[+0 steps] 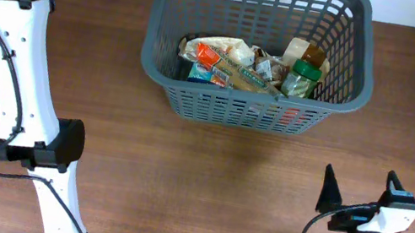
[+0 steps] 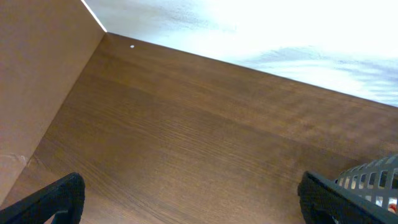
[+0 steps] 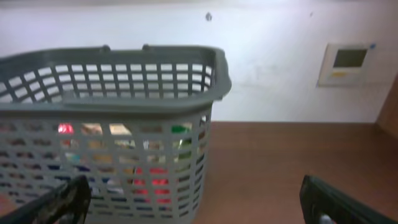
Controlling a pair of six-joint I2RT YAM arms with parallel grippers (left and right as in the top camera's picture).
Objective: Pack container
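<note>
Large dark grey slotted plastic basket (image 1: 153, 38) stands far-centre on the dark brown wooden table (image 1: 180, 172); inside lie food packets (image 1: 226, 61) and a green-lidded jar (image 1: 304, 75); left gripper (image 2: 189, 196) over the far-left table, fingers spread wide; right gripper (image 1: 359, 193) at the near edge, fingers apart, well apart from the basket.

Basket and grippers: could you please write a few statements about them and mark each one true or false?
1. The basket holds several groceries. True.
2. The right gripper is shut on a jar. False: it is open, holds nothing and is apart from the basket.
3. A green-lidded jar is at the basket's right end. True.
4. The left gripper holds a packet. False: it is open, with nothing between its fingers.
5. The basket lies tipped on its side. False: it stands upright.
</note>
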